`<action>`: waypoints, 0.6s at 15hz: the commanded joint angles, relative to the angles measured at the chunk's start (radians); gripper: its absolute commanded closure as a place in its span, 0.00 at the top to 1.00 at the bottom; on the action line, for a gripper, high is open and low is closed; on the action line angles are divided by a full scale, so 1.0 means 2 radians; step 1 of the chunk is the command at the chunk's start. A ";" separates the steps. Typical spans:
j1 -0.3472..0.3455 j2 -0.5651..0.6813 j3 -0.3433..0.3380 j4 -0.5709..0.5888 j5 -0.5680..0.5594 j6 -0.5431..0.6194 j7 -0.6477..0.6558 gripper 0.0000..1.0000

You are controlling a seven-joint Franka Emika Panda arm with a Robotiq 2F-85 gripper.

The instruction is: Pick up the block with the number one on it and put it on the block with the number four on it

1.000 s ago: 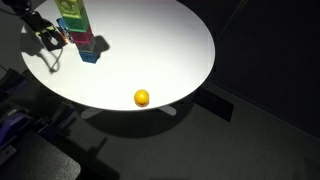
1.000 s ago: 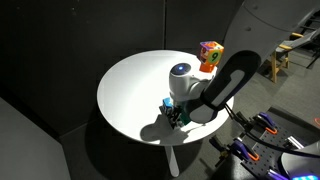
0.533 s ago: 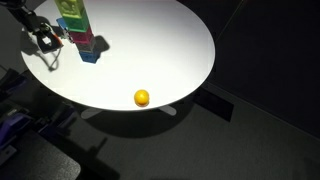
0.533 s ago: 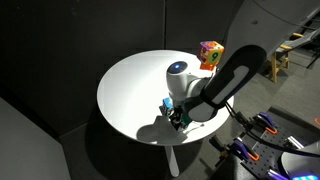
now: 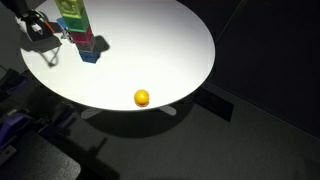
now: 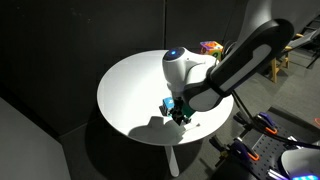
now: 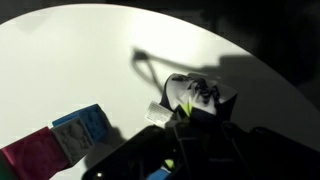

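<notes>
My gripper hangs over the table's edge beside a stack of coloured blocks; the numbers on them are too small to read. In an exterior view the gripper is shut on a small block well above the white tabletop. The wrist view shows the dark gripper with a sliver of yellow-green block between its jaws. A blue block and a magenta block lie at lower left. My arm hides most of the stack.
A small orange ball rests near the front rim of the round white table. The surroundings are dark floor. The table edge lies close to the gripper, and equipment stands at the lower right.
The jaws have closed on the small block. The gripper has shifted slightly up and away from the stack, and the arm's upper part has swung higher.
</notes>
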 commanded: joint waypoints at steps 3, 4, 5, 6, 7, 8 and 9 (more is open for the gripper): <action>-0.033 -0.036 0.028 0.011 -0.024 -0.045 0.010 0.10; -0.040 -0.037 0.032 0.015 -0.023 -0.049 0.005 0.10; -0.045 -0.037 0.035 0.019 -0.021 -0.052 0.004 0.09; -0.051 -0.037 0.038 0.024 -0.020 -0.054 0.003 0.09; -0.056 -0.035 0.041 0.029 -0.019 -0.056 0.000 0.09; -0.061 -0.033 0.043 0.035 -0.017 -0.059 -0.002 0.09; -0.065 -0.031 0.044 0.041 -0.016 -0.061 -0.002 0.09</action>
